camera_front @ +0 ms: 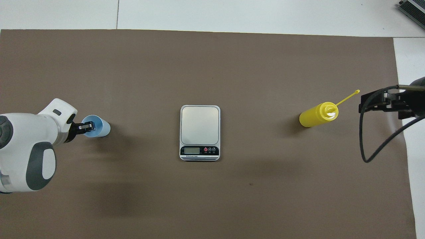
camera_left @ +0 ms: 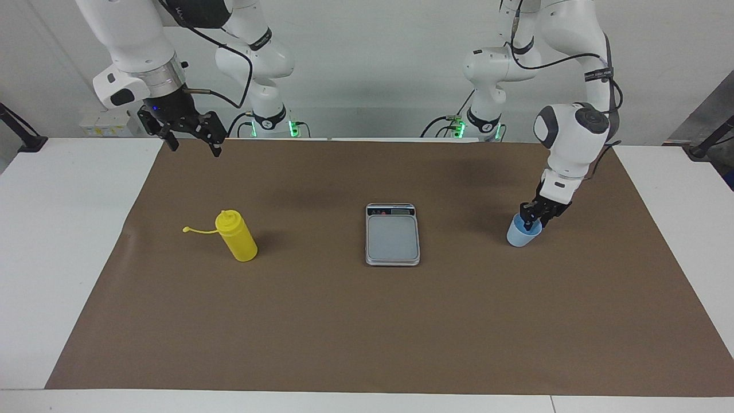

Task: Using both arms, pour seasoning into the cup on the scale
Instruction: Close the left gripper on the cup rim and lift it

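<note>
The light-blue cup (camera_left: 519, 236) (camera_front: 102, 128) stands upright on the brown mat toward the left arm's end of the table. My left gripper (camera_left: 533, 223) (camera_front: 88, 126) is down at the part of its rim turned to that end, tip dipping into the cup's mouth. The silver-grey scale (camera_left: 393, 235) (camera_front: 200, 126) lies bare in the middle. The yellow seasoning bottle (camera_left: 238, 238) (camera_front: 315, 116) stands toward the right arm's end, its cap strap sticking out sideways. My right gripper (camera_left: 195, 148) (camera_front: 378, 103) waits open, high over the mat's edge beside the bottle.
A brown mat (camera_left: 367, 332) covers most of the white table (camera_left: 69, 258). A black cable (camera_front: 365, 146) loops down from the right wrist.
</note>
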`<action>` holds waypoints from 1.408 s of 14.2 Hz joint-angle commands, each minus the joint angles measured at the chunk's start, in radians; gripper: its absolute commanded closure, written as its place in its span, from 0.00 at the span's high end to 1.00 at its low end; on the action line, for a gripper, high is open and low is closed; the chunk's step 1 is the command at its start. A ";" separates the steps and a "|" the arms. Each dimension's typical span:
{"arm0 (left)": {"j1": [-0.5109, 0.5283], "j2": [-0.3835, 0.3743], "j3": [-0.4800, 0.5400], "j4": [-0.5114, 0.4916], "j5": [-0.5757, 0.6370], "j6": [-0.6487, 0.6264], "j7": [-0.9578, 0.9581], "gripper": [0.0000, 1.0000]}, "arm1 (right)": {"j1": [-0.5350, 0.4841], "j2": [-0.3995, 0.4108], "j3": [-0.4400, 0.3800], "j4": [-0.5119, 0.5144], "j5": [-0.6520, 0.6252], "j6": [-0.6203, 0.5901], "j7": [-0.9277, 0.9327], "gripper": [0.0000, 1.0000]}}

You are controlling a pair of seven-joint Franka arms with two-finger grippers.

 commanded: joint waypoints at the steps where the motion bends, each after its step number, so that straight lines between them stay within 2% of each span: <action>1: -0.011 -0.010 0.010 -0.023 0.011 0.022 -0.014 0.31 | -0.011 -0.022 0.003 -0.025 0.022 0.003 -0.007 1.00; 5: -0.013 -0.010 0.010 -0.023 0.011 0.021 -0.011 0.10 | -0.011 -0.022 0.003 -0.025 0.022 0.003 -0.008 1.00; 8: -0.013 -0.010 0.010 -0.023 0.011 0.021 -0.009 0.00 | -0.011 -0.022 0.003 -0.025 0.022 0.003 -0.008 1.00; 15: -0.019 0.012 0.010 0.025 0.010 0.009 -0.023 0.00 | -0.011 -0.022 0.003 -0.025 0.022 0.003 -0.008 1.00; 18: -0.049 0.035 0.010 0.113 -0.013 -0.095 -0.050 0.00 | -0.011 -0.022 0.003 -0.025 0.022 0.003 -0.008 1.00; 20: -0.083 0.048 0.010 0.152 -0.016 -0.122 -0.122 0.00 | -0.011 -0.022 0.003 -0.025 0.022 0.003 -0.008 1.00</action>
